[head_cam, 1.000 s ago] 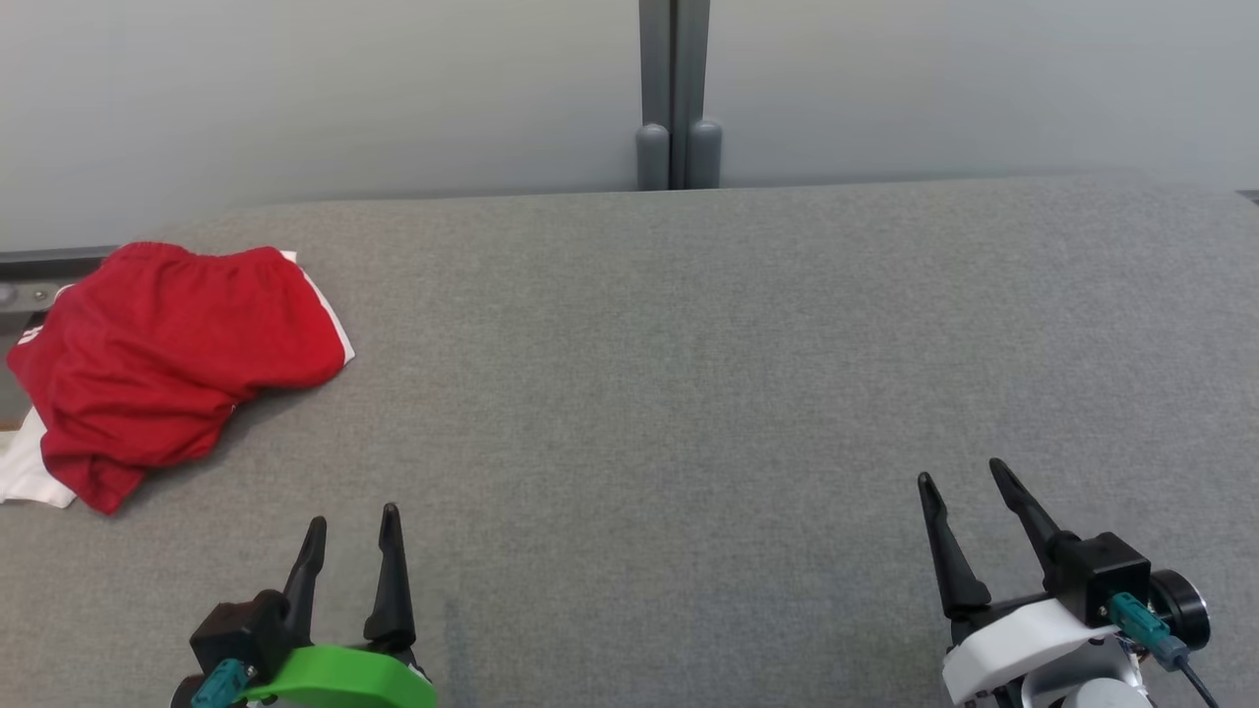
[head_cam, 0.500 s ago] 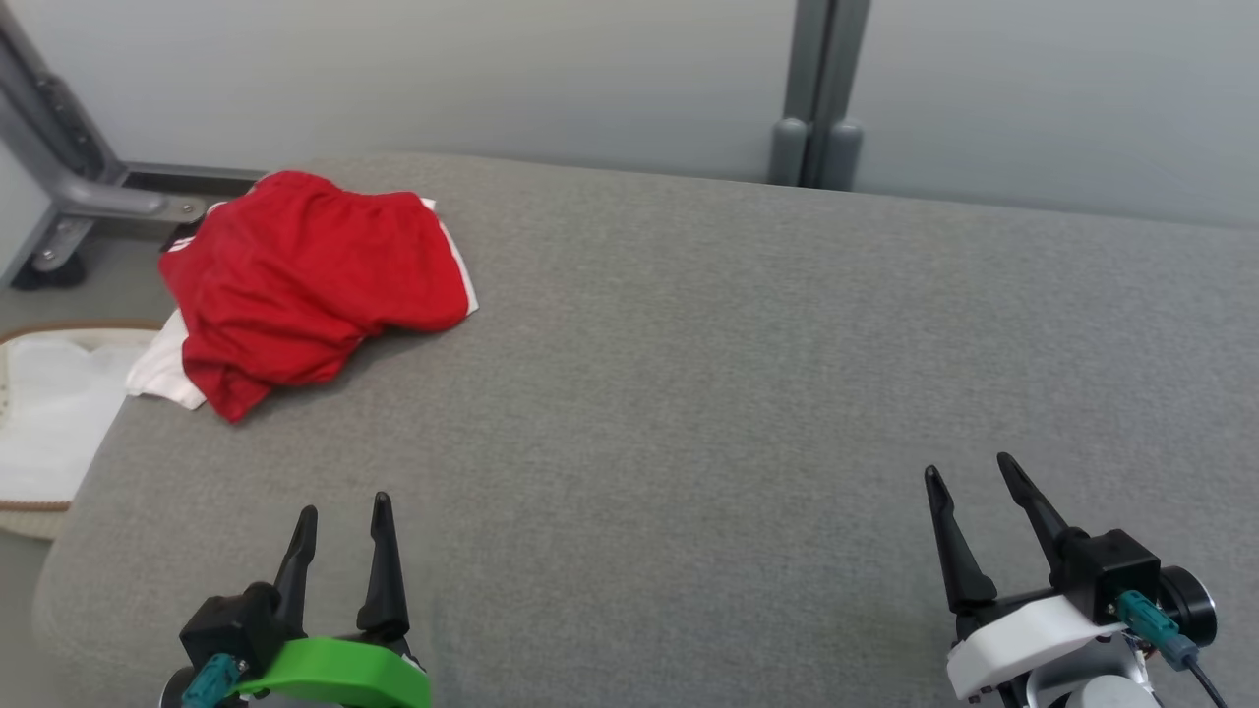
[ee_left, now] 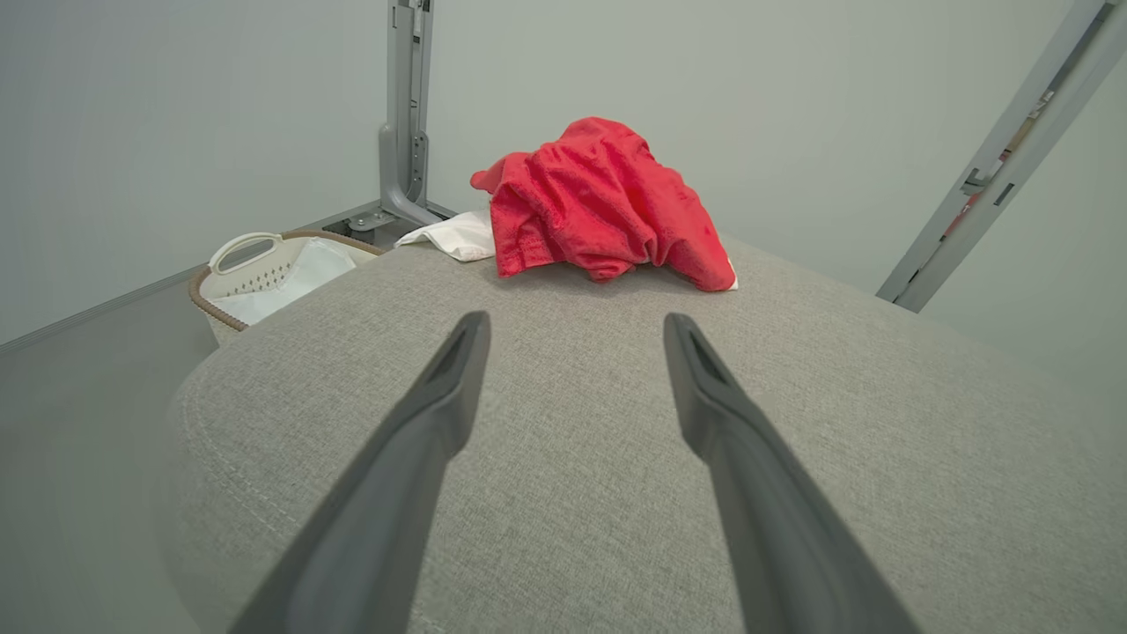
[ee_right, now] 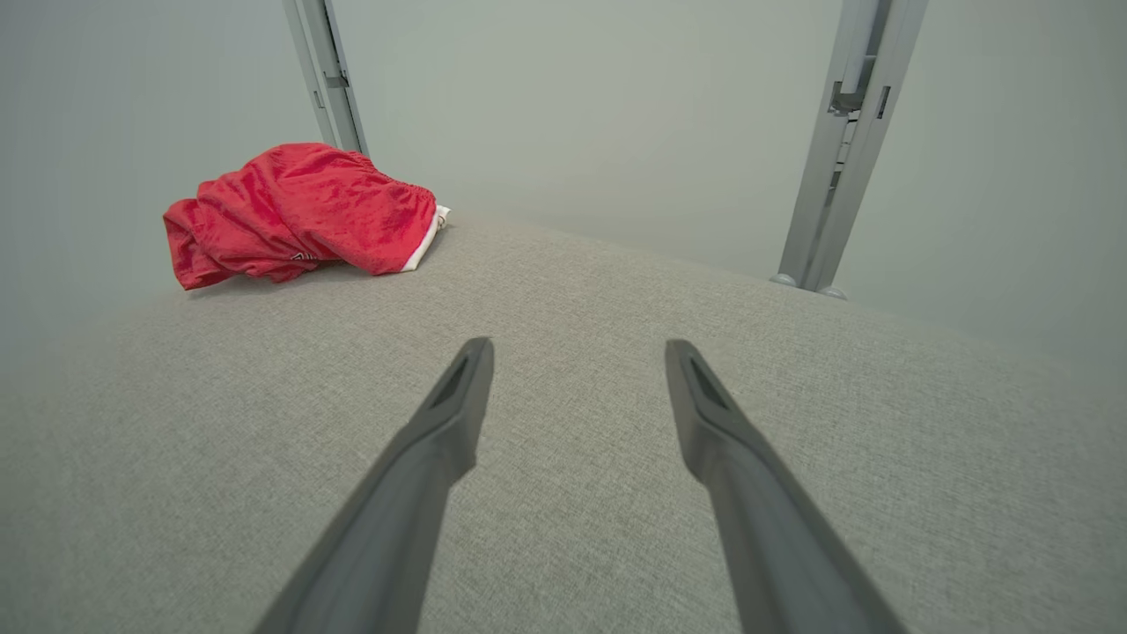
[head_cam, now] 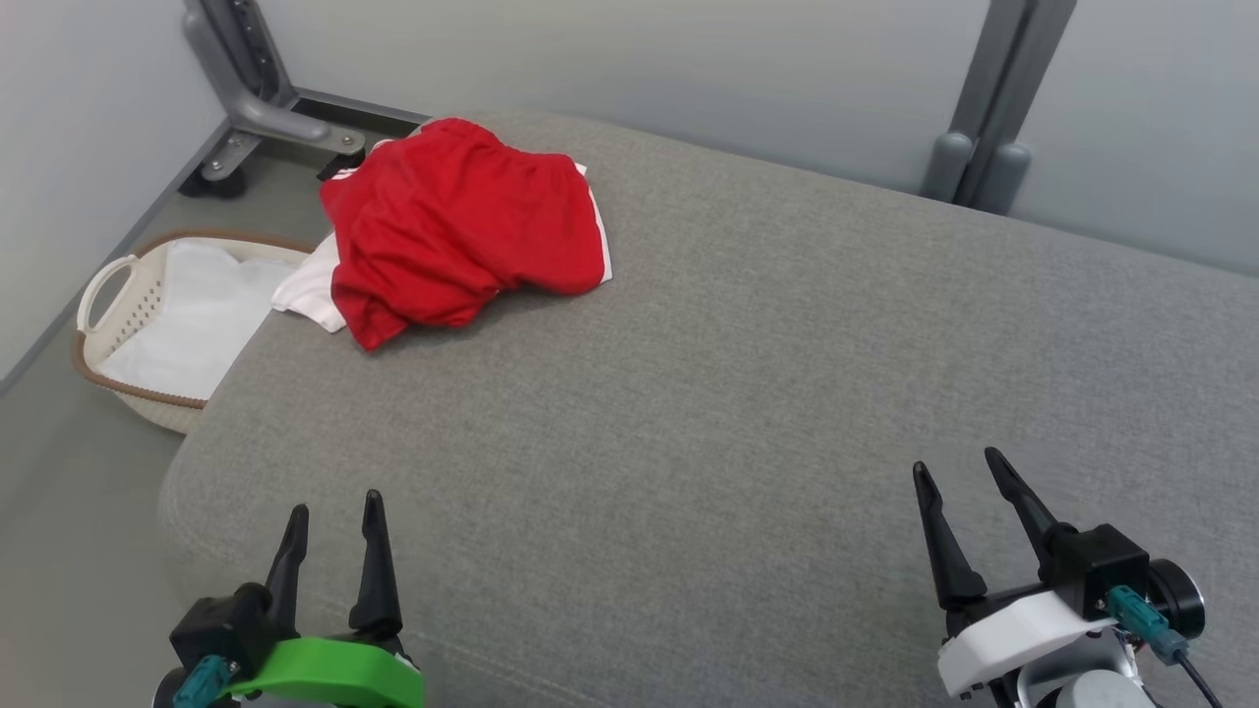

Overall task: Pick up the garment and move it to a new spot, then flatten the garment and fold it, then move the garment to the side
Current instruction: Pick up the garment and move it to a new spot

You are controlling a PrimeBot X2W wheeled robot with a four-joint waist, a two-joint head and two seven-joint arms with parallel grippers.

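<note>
Red shorts (head_cam: 462, 226) crumpled at cushion's (head_cam: 748, 393) far left corner, basket (head_cam: 108, 295) beside. Left gripper (head_cam: 332, 516) and right gripper (head_cam: 954, 474) spread, empty, well apart from shorts.

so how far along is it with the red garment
Done: nothing that shows; the red garment lies crumpled at the far left corner of the grey padded surface, not flattened or folded. In hand: nothing; the left gripper and right gripper are both open and empty, near the surface's front edge, apart from the garment. Left: pick it up, move it, flatten, fold, set it aside.
</note>
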